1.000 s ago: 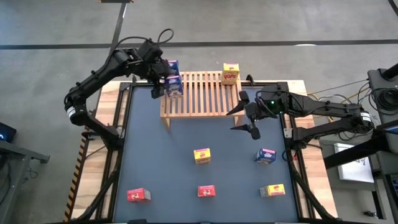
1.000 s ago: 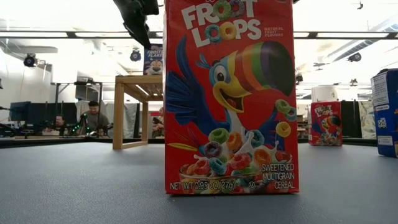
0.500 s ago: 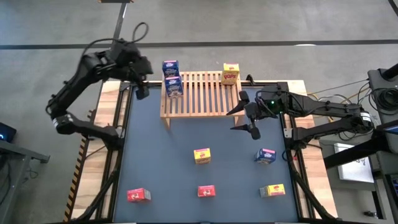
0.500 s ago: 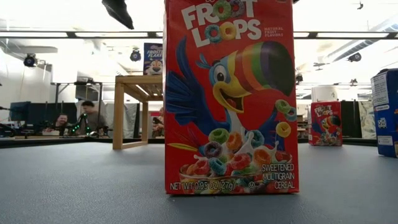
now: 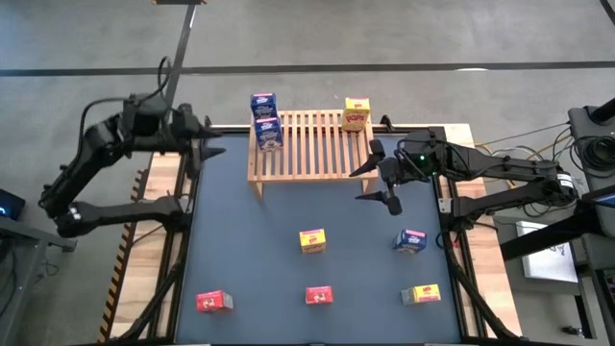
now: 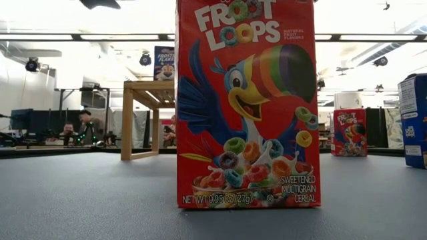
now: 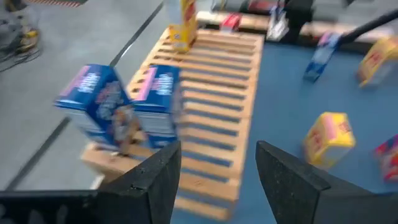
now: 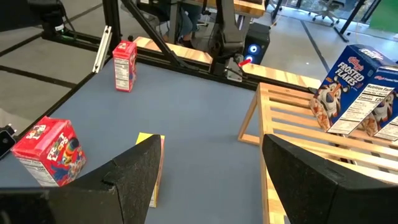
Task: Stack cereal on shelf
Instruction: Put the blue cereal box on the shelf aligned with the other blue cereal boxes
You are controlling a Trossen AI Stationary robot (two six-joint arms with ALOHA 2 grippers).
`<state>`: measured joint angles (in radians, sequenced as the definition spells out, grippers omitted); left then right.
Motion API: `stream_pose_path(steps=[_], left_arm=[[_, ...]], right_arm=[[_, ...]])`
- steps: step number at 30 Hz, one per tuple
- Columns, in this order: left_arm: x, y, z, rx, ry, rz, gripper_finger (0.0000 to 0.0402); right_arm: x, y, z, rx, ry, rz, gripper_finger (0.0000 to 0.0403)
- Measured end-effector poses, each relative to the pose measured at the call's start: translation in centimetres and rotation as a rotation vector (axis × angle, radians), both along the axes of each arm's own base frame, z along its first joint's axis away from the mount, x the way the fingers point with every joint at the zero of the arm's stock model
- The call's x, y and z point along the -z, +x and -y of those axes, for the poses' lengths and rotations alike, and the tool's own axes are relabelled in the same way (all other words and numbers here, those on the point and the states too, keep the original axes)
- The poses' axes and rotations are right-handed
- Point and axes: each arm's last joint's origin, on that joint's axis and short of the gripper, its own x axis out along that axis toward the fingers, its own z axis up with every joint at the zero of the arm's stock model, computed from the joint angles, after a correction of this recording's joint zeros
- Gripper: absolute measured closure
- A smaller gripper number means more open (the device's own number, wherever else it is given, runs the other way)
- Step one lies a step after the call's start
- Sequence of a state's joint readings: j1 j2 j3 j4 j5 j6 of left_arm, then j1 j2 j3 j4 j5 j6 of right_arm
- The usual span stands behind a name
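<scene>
The 2 blue boxes point(image 5: 265, 123) lean together at the shelf's point(image 5: 307, 146) left end, 1 overhanging the back edge, so a nudge could tip both off. The left gripper point(image 5: 204, 146), empty with fingers apart, hangs just beside that end. The right gripper point(image 5: 382, 183), open and empty, hovers over the table point(image 5: 240, 250) near the shelf's right end. A yellow box point(image 5: 356, 113) stands on the shelf; 5 small printed boxes stay on the table.

"Froot Loops" on the red box point(image 6: 247, 103); "Frosted Flakes" on the blue box point(image 8: 354, 93).
</scene>
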<state>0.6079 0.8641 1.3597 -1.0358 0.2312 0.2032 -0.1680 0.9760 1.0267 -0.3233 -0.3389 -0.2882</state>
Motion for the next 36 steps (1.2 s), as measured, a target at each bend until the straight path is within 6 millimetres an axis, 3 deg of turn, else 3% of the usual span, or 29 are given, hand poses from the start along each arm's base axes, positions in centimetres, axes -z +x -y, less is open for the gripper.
stream_pose_path(steps=[13,21,26,36], left_arm=[[9.4,-2.6,2.5,0.029,-0.072,0.287,0.0217],[14.1,-2.4,2.8,0.082,-0.074,0.483,0.0217],[15.3,-2.5,3.2,0.118,-0.085,0.534,0.0217],[14.7,-2.4,3.8,0.192,-0.070,0.609,0.0217]], right_arm=[[0.0,0.1,0.0,0.006,0.011,0.002,0.0133],[0.3,0.6,0.2,0.031,0.008,-0.004,0.0133],[0.7,1.1,0.2,0.032,0.012,-0.022,0.0133],[1.4,2.5,0.4,0.026,0.011,-0.026,0.0133]])
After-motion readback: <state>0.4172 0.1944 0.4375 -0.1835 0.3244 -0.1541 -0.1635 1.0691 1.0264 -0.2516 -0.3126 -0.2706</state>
